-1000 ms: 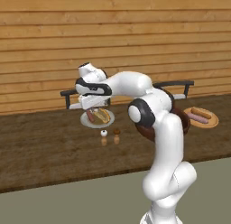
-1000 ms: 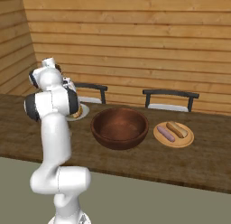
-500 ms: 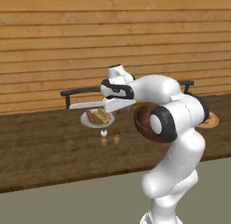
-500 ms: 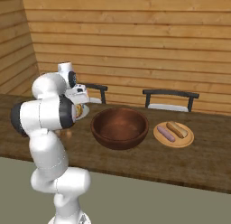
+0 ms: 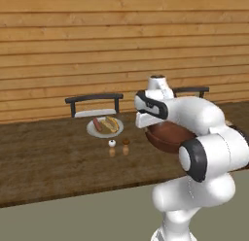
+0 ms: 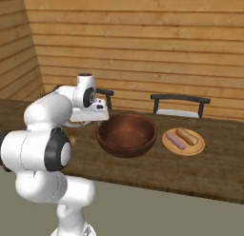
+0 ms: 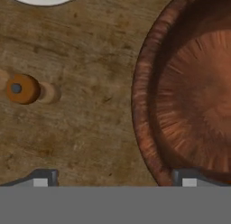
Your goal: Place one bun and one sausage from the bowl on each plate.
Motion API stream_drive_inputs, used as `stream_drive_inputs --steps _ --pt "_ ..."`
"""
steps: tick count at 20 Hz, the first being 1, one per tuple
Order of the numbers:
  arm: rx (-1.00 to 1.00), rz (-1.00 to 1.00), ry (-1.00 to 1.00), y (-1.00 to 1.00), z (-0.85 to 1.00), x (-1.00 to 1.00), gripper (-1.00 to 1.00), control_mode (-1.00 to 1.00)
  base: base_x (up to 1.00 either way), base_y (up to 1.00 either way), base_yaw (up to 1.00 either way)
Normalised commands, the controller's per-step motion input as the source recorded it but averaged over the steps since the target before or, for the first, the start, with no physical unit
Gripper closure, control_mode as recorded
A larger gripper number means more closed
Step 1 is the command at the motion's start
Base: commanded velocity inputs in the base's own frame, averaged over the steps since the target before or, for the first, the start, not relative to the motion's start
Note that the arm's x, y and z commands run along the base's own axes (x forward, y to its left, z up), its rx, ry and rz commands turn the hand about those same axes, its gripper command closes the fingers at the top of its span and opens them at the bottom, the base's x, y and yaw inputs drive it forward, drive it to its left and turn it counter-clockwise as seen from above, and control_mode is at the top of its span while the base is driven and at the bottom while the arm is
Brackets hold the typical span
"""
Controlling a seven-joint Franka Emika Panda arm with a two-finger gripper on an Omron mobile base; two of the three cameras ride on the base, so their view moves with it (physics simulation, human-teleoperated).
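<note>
The pincer [image 7: 115, 177] hangs with its two tips spread wide and nothing between them, one tip over the bare wood of the tabletop [image 7: 85, 133] and the other over the near rim of the bowl [image 7: 189, 96]. From the right side the bowl [image 6: 127, 133] looks empty, dark and glossy, sitting mid-tabletop. To its right, close by but not touching, a tan plate [image 6: 183, 142] carries a sausage [image 6: 175, 140] and a bun [image 6: 187, 136] lying side by side. On the other side of the bowl, a pale plate [image 5: 105, 127] holds a second sausage [image 5: 98, 124] and a second bun [image 5: 112, 123], also next to each other. Just in front of that plate stand a small white shaker [image 5: 112, 143] and a brown shaker [image 5: 126, 142]. Two dark chairs [image 6: 180, 104] sit behind the tabletop against the plank wall.
</note>
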Motion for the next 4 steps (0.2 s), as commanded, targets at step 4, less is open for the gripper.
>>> stream_drive_inputs --steps 4 --pt "0.03 0.00 0.00 -0.49 0.15 -0.21 -1.00 -1.00 0.00 0.00 0.00"
